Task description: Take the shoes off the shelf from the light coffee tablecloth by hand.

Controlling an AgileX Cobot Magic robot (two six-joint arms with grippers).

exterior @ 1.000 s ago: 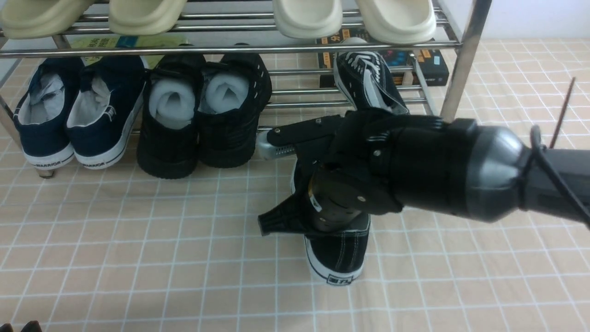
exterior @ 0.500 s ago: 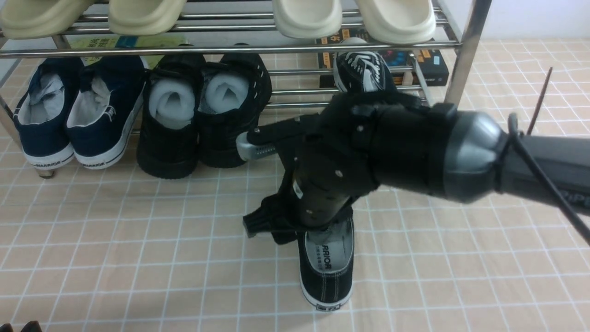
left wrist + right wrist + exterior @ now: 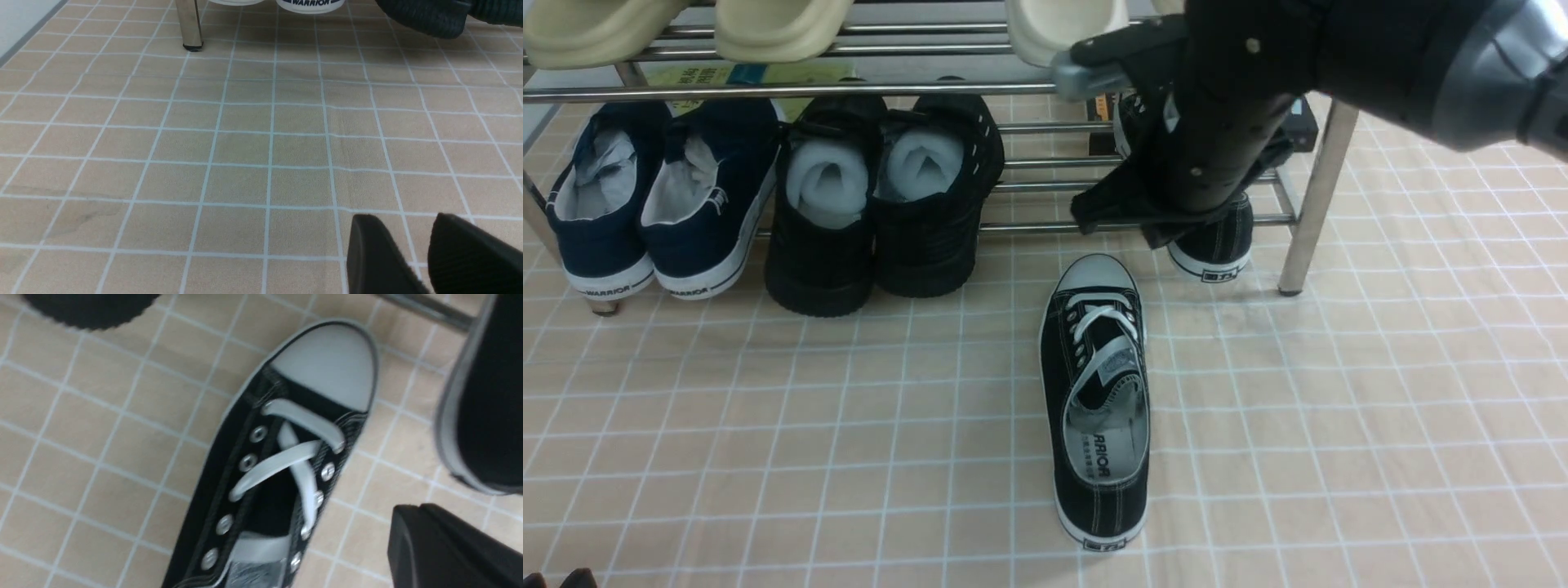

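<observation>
Our right pincer (image 3: 1072,149) hangs nearly shut and empty before the shelf (image 3: 1319,188). One sneaker (image 3: 1100,408) lies on the checked surface (image 3: 1380,408); its mate (image 3: 1213,245) sits on the lower tier. Our left pincer (image 3: 402,222) is slightly parted, empty.

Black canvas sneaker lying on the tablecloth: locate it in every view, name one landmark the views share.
Front view: black canvas sneaker at centre, on the light coffee tablecloth, toe cap toward the shelf.
Left wrist view: not in it.
Right wrist view: the sneaker fills the middle, toe cap and laces showing.
Shared landmark: the tablecloth's white grid lines.
</observation>
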